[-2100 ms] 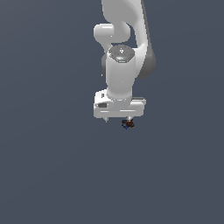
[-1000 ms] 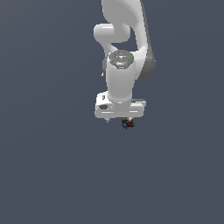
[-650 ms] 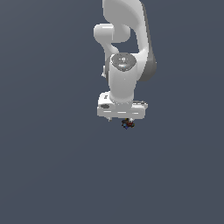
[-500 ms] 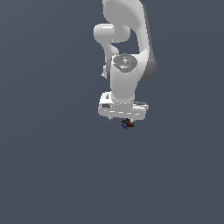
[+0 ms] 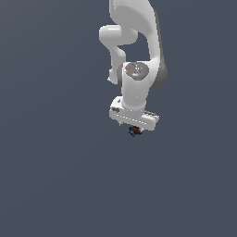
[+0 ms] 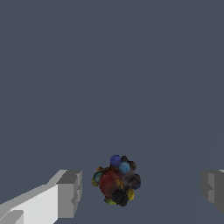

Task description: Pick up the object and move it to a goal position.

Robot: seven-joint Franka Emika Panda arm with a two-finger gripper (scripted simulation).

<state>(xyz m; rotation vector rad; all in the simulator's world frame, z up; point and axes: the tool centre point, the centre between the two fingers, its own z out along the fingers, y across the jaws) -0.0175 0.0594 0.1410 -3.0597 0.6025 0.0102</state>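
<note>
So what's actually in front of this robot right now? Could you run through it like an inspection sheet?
Surface: plain dark grey floor, bare and unmarked.
Job's things: one tiny dark lump with red, blue and yellow specks, lying between the fingers, touching neither.
Clutter: nothing seen.
Gripper: gripper open, one finger on each side of the lump with gaps; in the exterior view the lump shows just under the white hand.
Cables: nothing seen.
Surroundings: only the white arm against grey; no goal marker visible.

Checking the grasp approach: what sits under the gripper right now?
The dark lump with red and blue specks lies between the open gripper fingers, touching neither. In the exterior view it shows just under the hand.
</note>
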